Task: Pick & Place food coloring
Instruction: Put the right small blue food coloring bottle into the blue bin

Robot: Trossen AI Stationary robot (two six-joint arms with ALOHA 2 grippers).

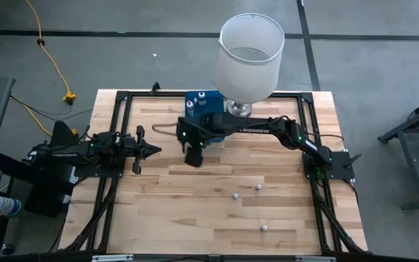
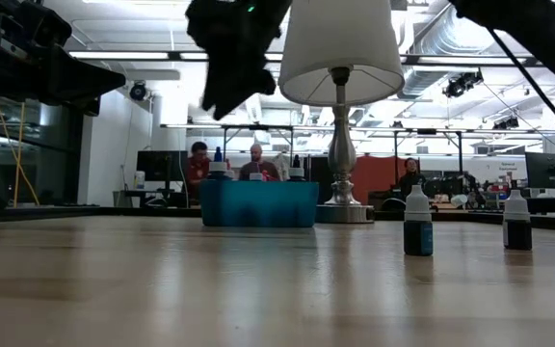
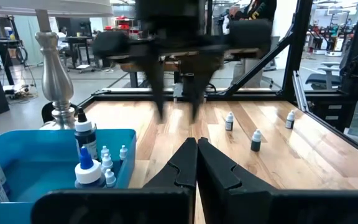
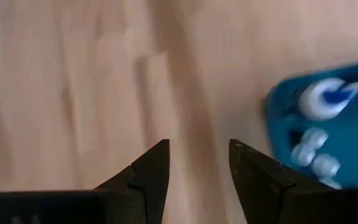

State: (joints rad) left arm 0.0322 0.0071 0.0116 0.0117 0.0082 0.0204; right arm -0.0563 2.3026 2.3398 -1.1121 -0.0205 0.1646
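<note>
The food coloring bottles are tiny, with white caps. Several stand in a blue bin (image 1: 201, 108) at the table's far middle, and they also show in the blue bin (image 3: 55, 162) in the left wrist view. Three more stand upright on their bases on the wood: bottle (image 1: 235, 196), bottle (image 1: 258, 187) and bottle (image 1: 265, 227). My right gripper (image 1: 193, 154) hangs open and empty over bare wood just near of the bin, its fingers (image 4: 157, 165) pointing down. My left gripper (image 1: 150, 151) is shut and hovers to the left of it.
A lamp with a big white shade (image 1: 250, 54) stands on a metal base (image 2: 343, 207) right of the bin. Black frame rails (image 1: 115, 145) run along the table's edges. People sit in the room behind the table.
</note>
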